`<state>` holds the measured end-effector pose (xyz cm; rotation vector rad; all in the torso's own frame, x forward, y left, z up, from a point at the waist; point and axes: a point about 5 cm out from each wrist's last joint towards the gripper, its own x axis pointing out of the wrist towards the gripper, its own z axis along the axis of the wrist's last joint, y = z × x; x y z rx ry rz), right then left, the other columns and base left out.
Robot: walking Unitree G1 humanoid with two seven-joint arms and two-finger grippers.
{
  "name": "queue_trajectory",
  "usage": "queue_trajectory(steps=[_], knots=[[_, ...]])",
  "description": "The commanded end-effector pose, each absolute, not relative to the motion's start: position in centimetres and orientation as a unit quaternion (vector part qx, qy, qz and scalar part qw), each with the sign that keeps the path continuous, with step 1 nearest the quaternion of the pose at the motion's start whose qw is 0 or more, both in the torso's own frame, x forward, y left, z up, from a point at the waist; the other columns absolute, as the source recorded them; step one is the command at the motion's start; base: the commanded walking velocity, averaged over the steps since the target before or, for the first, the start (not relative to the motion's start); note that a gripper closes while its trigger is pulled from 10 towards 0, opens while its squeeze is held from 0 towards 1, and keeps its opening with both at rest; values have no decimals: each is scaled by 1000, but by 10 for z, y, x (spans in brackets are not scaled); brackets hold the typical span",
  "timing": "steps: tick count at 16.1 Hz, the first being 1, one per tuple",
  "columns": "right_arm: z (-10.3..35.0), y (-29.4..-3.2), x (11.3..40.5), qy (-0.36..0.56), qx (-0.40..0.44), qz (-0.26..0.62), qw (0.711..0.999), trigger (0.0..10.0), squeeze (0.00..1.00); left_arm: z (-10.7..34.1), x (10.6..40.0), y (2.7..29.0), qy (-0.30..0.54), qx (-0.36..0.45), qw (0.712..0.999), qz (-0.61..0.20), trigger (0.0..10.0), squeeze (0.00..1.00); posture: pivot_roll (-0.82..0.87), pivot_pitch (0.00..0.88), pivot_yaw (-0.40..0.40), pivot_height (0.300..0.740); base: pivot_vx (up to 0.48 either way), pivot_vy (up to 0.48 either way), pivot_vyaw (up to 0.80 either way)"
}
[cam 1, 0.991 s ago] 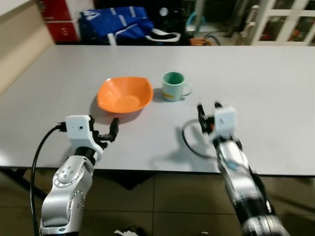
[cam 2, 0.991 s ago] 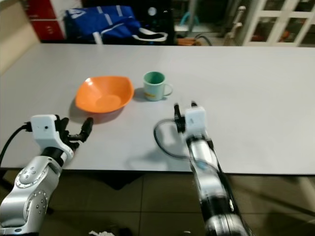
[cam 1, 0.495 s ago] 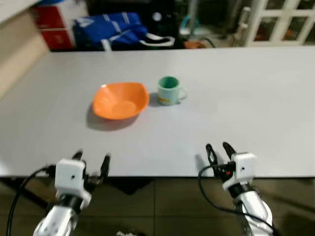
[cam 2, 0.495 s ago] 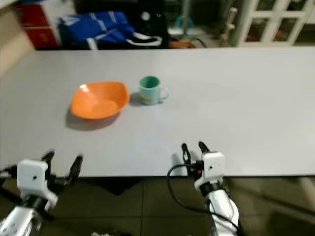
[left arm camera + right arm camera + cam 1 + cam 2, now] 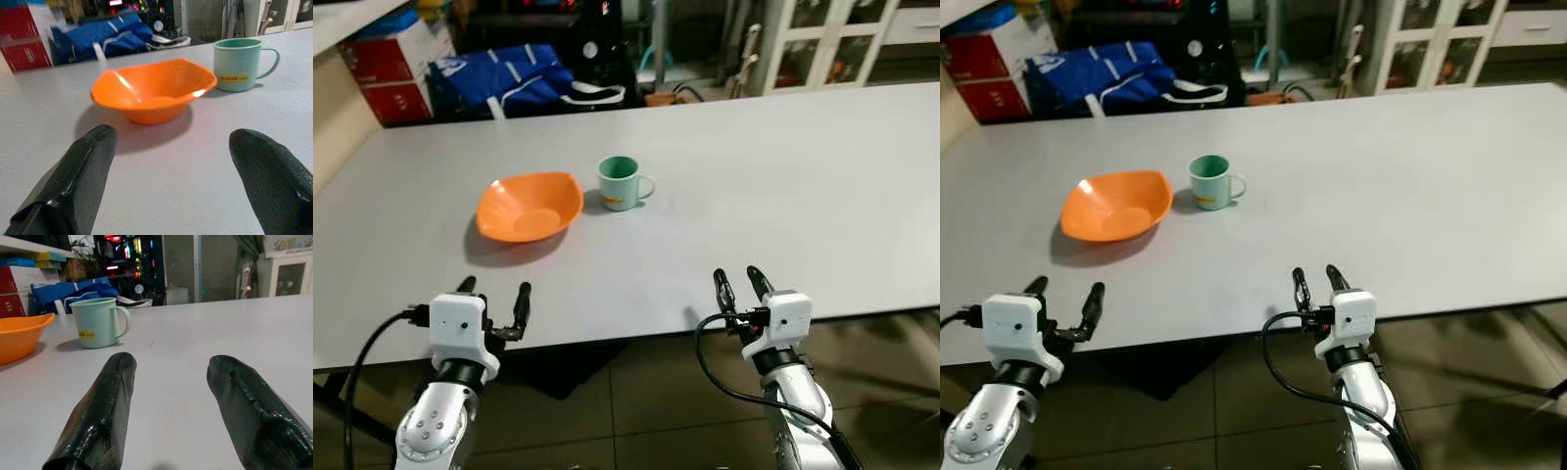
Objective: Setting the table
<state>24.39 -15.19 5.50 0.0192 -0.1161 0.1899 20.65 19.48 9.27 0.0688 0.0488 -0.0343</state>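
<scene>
An orange bowl (image 5: 529, 207) sits on the white table (image 5: 783, 186), left of centre, with a pale green mug (image 5: 621, 183) close beside it on the right, handle pointing right. My left gripper (image 5: 494, 299) is at the table's near edge, in front of the bowl, open and holding nothing. My right gripper (image 5: 737, 287) is also at the near edge, further right, open and holding nothing. Between the black fingers (image 5: 83, 171) of the left wrist view I see the bowl (image 5: 154, 88) and the mug (image 5: 239, 63). The right wrist view has the mug (image 5: 98, 322) beyond its fingers (image 5: 105, 406).
Behind the table's far edge lie a blue bag (image 5: 509, 73), red boxes (image 5: 386, 83) at the left and white-framed cabinet doors (image 5: 822, 44) at the right. The brown tiled floor (image 5: 636, 411) lies below the near edge. A beige wall panel (image 5: 337, 127) borders the table's left side.
Both grippers have drawn back from over the table to its near edge. The camera has pulled back and shifted, so more table and floor come into view. Bowl and mug stay put.
</scene>
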Motion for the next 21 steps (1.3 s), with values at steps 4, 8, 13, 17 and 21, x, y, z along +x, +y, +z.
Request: queue_trajectory(steps=[4, 8, 13, 17, 21], knots=[[59, -147, 252, -66, 12, 95, 993, 10000, 0, 96, 221, 185, 28, 17, 998, -46, 10000, 0, -152, 20, 120, 740, 0, 0, 0], [61, -145, 258, -60, 10, 97, 993, 10000, 0, 102, 230, 182, 28, -22, 999, -37, 10000, 0, -140, 18, 114, 740, 0, 107, 0], [62, -144, 266, -54, 16, 96, 994, 10000, 0, 102, 230, 179, 36, -26, 998, -54, 10000, 0, -126, 3, 108, 740, 0, 452, 0], [64, -144, 271, -49, 15, 96, 994, 10000, 0, 106, 233, 177, 36, -33, 997, -59, 10000, 0, -113, 0, 104, 740, 0, 459, 0], [62, -141, 272, -45, 19, 96, 994, 10000, 0, 108, 237, 183, 38, -31, 997, -55, 10000, 0, -104, 0, 110, 740, 0, 462, 0]])
